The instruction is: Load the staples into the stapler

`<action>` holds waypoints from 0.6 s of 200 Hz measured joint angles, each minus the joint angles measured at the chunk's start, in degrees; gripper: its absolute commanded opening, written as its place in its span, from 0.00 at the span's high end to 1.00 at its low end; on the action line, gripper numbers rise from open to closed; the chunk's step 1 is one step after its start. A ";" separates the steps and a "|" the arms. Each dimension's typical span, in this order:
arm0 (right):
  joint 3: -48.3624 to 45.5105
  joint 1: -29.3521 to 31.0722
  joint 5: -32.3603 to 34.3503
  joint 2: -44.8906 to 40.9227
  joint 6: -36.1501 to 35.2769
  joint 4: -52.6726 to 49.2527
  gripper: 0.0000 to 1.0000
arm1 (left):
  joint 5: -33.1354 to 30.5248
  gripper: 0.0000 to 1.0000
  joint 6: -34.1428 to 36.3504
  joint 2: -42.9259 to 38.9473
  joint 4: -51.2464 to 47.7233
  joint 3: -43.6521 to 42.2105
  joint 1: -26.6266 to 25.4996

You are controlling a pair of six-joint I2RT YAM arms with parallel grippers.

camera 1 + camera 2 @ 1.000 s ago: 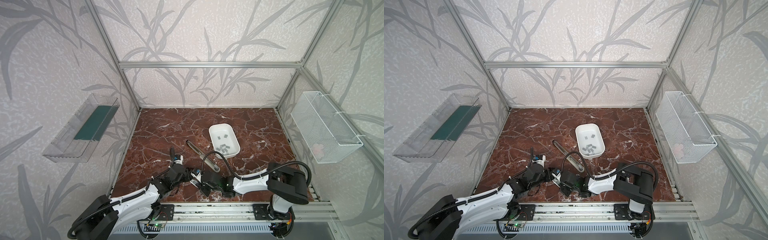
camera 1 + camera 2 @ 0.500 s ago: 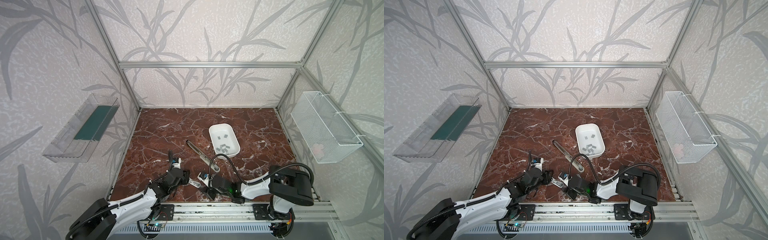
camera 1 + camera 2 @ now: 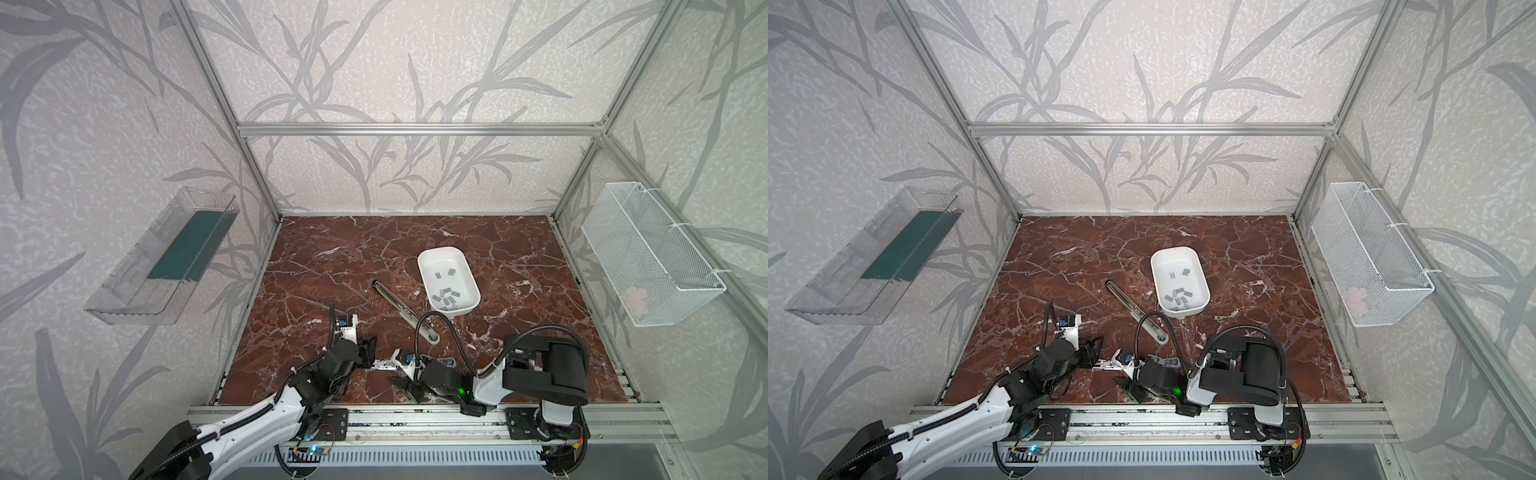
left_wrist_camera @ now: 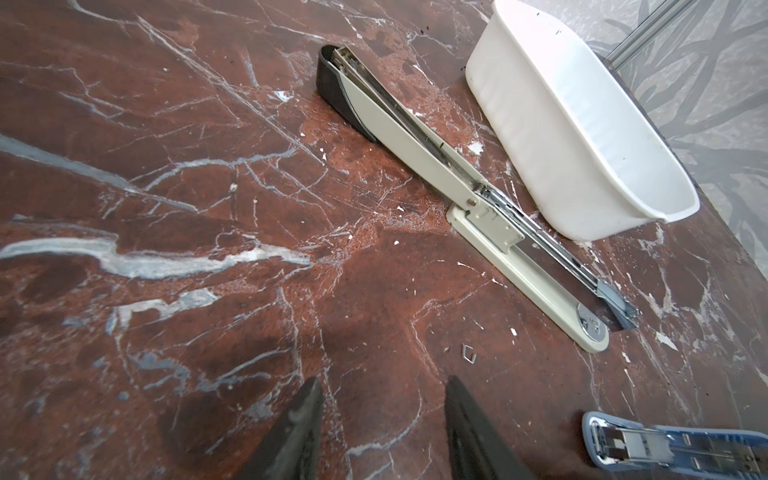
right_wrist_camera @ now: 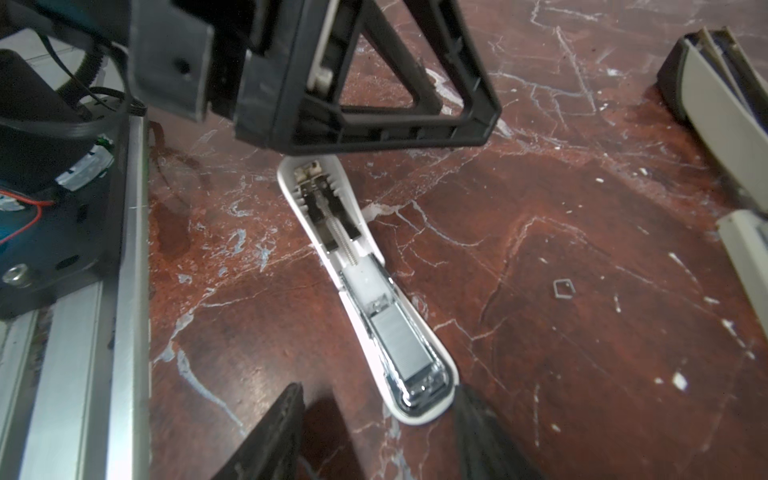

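The stapler (image 5: 365, 291), small and white, lies opened flat near the table's front edge (image 3: 384, 365). A grey strip of staples (image 5: 405, 349) sits in its channel. More staples (image 3: 446, 295) lie loose in the white tub (image 3: 428, 257), seen in both top views (image 3: 1179, 297). My right gripper (image 5: 378, 399) is open, and the stapler's near end lies between its fingers, close to one fingertip (image 5: 473, 415). My left gripper (image 4: 380, 399) is open over bare table. It hangs just above the stapler's far end (image 3: 371, 353), as the right wrist view shows.
A long cream stapler (image 3: 405, 309) lies open between the grippers and the tub. A blue stapler (image 4: 665, 444) lies beside the right arm. One loose bent staple (image 4: 468, 353) is on the marble. The aluminium front rail (image 5: 83, 332) runs close behind the right gripper.
My right gripper has opened and let go of the stapler. The left gripper has shifted slightly and stays open.
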 measured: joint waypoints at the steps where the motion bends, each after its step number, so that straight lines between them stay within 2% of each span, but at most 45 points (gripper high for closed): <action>1: -0.02 0.00 0.02 0.22 -0.07 0.37 0.42 | 0.00 0.50 0.00 -0.07 -0.02 -0.02 -0.02; 25: -0.48 0.04 0.48 2.67 -0.46 5.42 0.44 | -0.13 0.51 0.00 0.00 -0.15 -0.07 -0.02; 63: -1.20 -0.17 0.63 2.78 -0.63 6.69 0.43 | -1.01 0.48 -0.02 2.34 -0.59 -0.04 -0.02; 84: -1.22 -1.29 -0.46 2.47 -0.96 6.36 0.38 | -1.81 0.45 -0.46 3.37 -4.92 1.81 -0.02; 120: -0.70 -2.47 -3.30 2.34 -3.54 5.31 0.34 | -3.56 0.43 -1.66 2.78 -11.65 8.11 0.02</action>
